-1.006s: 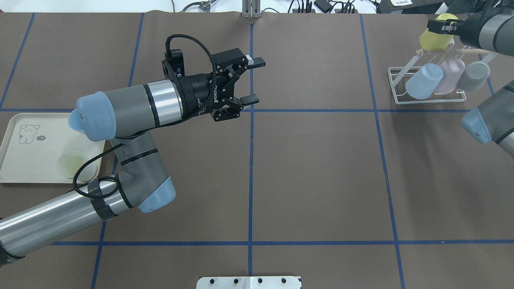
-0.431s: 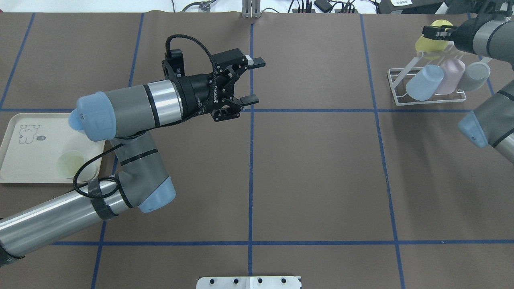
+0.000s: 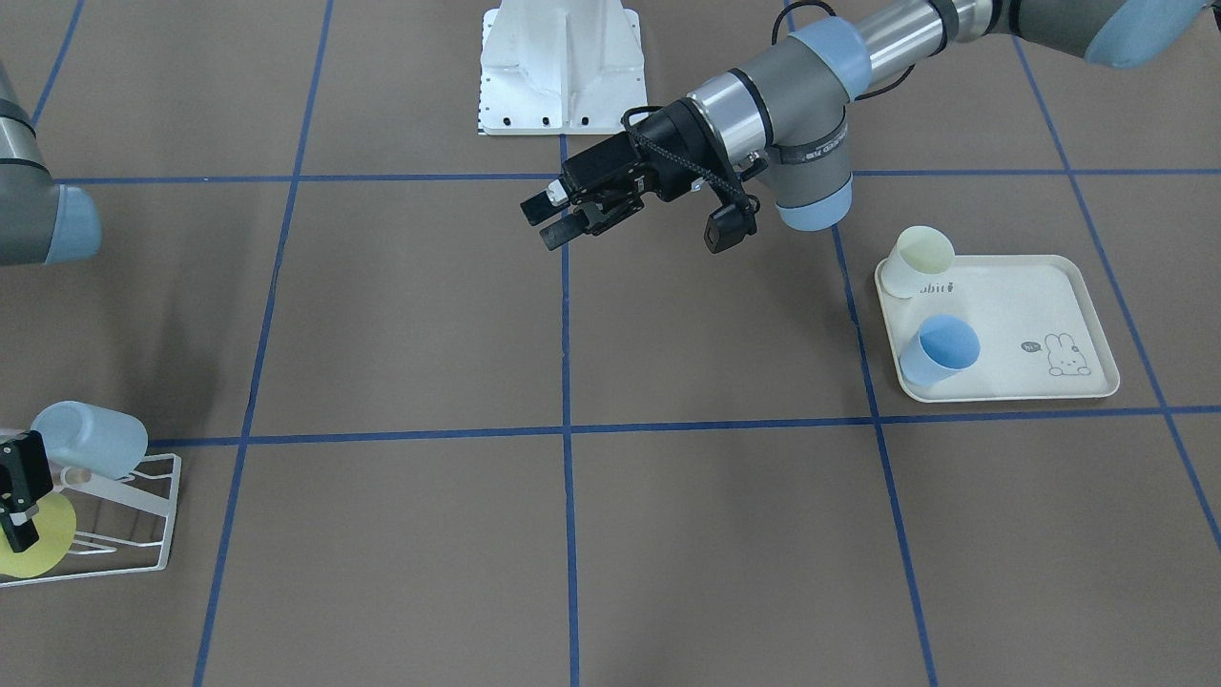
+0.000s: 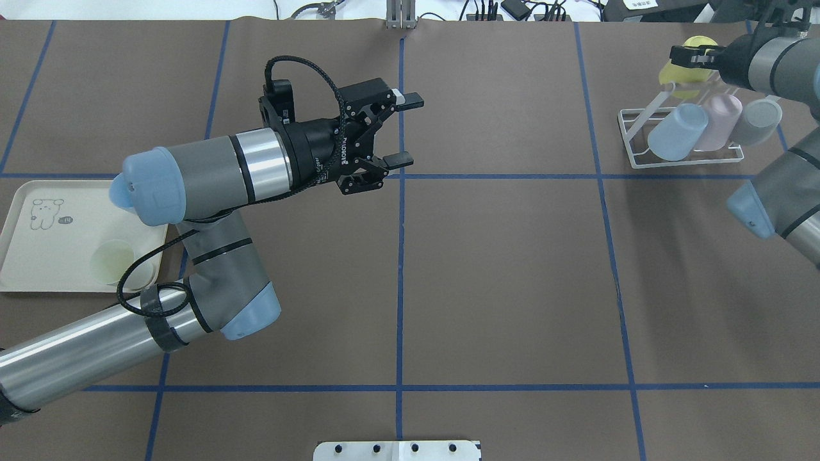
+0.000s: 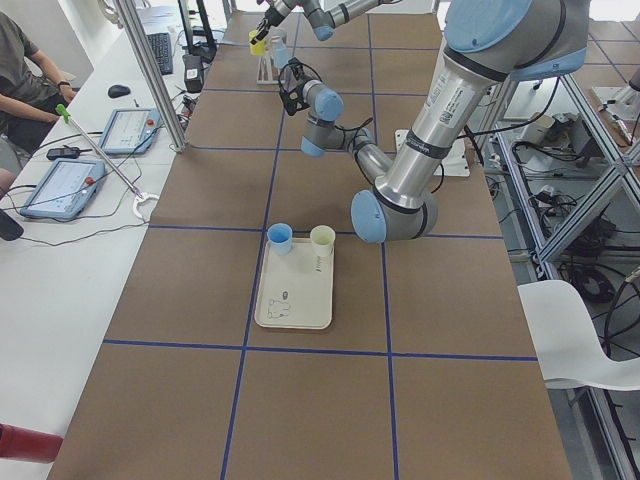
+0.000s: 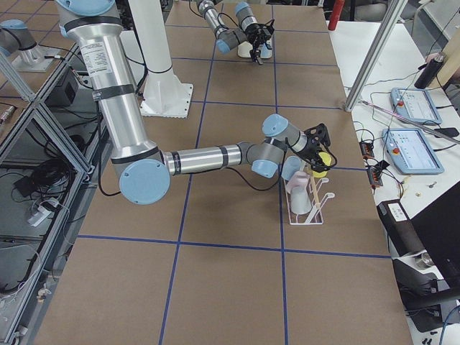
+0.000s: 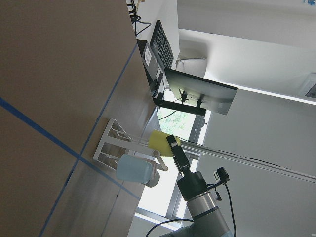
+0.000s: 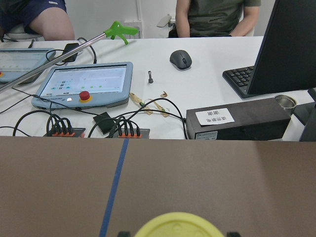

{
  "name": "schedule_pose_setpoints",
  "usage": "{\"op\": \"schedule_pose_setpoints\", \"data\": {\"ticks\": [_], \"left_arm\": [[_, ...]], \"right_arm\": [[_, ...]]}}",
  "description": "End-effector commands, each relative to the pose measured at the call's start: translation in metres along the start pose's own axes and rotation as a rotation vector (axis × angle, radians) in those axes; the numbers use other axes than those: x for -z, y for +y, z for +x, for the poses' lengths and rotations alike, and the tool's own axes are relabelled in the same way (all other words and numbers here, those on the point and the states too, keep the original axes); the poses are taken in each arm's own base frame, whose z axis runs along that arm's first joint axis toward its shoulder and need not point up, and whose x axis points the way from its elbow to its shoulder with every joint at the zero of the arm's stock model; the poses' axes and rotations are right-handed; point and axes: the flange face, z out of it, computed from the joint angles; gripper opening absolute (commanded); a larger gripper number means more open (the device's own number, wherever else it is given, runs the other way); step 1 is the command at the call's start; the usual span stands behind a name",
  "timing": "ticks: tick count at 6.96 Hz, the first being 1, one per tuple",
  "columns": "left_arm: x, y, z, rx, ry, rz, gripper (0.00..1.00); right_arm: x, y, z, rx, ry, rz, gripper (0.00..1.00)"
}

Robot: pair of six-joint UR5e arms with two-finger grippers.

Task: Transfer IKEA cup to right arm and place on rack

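Observation:
My right gripper (image 4: 695,56) is shut on a yellow IKEA cup (image 4: 680,69), holding it at the far end of the white wire rack (image 4: 631,137). The front view shows the same gripper (image 3: 19,496) over the cup (image 3: 43,544) beside the rack (image 3: 143,525). In the right wrist view only the cup's yellow base (image 8: 178,224) shows at the bottom edge. Whether the cup touches a prong I cannot tell. My left gripper (image 4: 407,128) hangs open with nothing between its fingers over the table's middle, far from the rack.
The rack carries a blue cup (image 4: 676,131), a pink cup (image 4: 721,118) and a grey cup (image 4: 759,121). A cream rabbit-print tray (image 3: 1040,286) at the left arm's side holds a blue cup (image 3: 940,348) and a cream cup (image 3: 920,260). Operators, tablets and cables lie beyond the far edge.
My right gripper has carried the yellow cup slightly left and lower toward the rack's far end. The left arm has not moved.

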Motion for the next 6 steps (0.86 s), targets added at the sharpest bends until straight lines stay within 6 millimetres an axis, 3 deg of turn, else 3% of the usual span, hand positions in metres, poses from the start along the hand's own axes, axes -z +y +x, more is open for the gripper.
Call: {"op": "schedule_pose_setpoints", "data": {"ticks": [1,2,4,5,6], "left_arm": [[-0.001,-0.004,0.002,-0.022,-0.018,0.014,0.98],[-0.007,-0.006,0.003,-0.102,-0.082,0.048,0.98],[0.04,-0.036,-0.029,-0.298,-0.175,0.059,0.98],[0.064,-0.063,-0.038,-0.421,-0.247,0.068,0.98],[0.104,-0.103,-0.032,-0.541,-0.34,0.082,0.98]], "right_arm": [[-0.001,-0.001,-0.008,0.003,-0.011,0.003,0.98],[0.004,-0.006,-0.012,0.004,-0.025,0.008,0.99],[0.028,-0.022,-0.026,-0.012,-0.091,0.01,0.99],[0.044,-0.033,-0.028,-0.053,-0.135,-0.006,0.99],[0.06,-0.034,-0.03,-0.096,-0.175,-0.027,0.99]]}}
